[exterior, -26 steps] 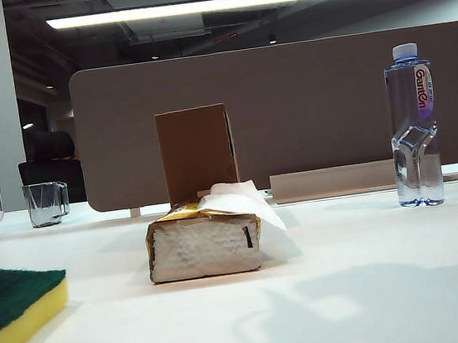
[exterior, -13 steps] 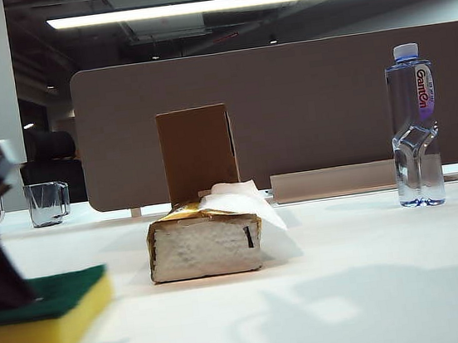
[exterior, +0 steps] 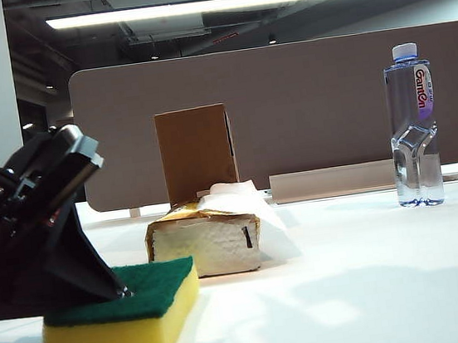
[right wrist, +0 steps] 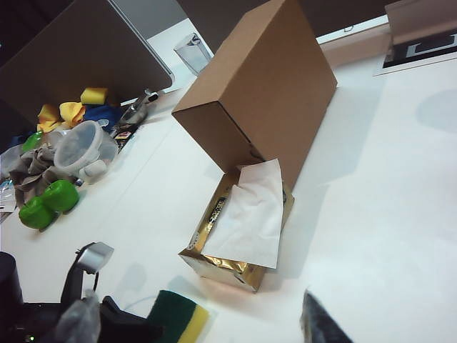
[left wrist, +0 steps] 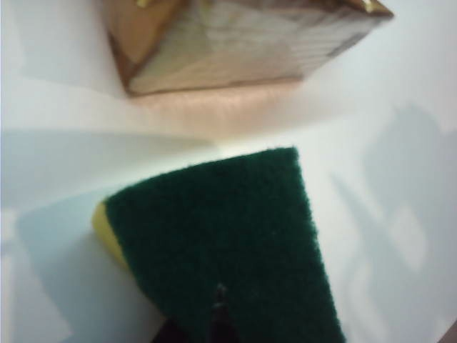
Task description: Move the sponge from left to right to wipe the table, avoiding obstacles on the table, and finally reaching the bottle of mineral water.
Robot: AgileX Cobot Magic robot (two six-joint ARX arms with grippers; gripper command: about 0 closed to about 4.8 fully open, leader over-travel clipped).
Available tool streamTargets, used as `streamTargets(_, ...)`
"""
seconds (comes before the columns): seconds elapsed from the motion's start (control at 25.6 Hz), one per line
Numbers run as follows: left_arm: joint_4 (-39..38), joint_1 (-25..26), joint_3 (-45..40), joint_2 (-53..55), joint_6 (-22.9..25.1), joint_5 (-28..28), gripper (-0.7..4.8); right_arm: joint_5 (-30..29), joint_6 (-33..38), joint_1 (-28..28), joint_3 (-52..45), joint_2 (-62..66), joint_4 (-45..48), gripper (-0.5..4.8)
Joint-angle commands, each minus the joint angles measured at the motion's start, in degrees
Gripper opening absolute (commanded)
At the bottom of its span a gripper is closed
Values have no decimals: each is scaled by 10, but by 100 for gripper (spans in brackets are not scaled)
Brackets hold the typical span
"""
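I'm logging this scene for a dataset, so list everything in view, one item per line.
Yellow foam sponge with dark green scouring top: one, front left of table, under the left gripper.
Gold-and-white tissue pack: one, centre, white tissue sticking out.
Brown cardboard box: one, upright, behind the pack.
Clear plastic water bottle: one, pale cap, far right.
Clear glass mug: one, far edge beyond the box.
White table: one.
Left gripper: black, shut, pressing on the sponge.
Right gripper: dark fingertip only, open.

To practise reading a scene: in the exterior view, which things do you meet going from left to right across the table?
Left gripper → sponge → tissue pack → bottle of mineral water.
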Motion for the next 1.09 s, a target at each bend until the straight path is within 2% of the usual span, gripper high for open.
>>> streamTargets(0.04,25,-14,5,19,-21,-17,-6,-6,0,0,3,-1,7,364)
streamTargets(0.23,42,-23,44,64,-30,-8,-6,-6,0,0,3,-1,7,364)
streamTargets(0.47,45,-78,82,114,-31,-34,-6,-6,0,0,3,-2,7,364)
streamTargets(0.74,43,-79,82,120,-31,-40,-3,-7,0,0,3,-12,3,364)
streamTargets(0.78,43,-79,82,120,-31,-40,4,-7,0,0,3,-13,2,364)
streamTargets(0.9,43,-79,82,120,-39,-40,68,-6,0,0,3,-17,-5,364)
streamTargets(1.06,43,-79,82,120,-50,-40,72,-7,0,0,3,-17,-5,364)
streamTargets(1.09,43,-79,82,120,-51,-40,92,-7,0,0,3,-17,-5,364)
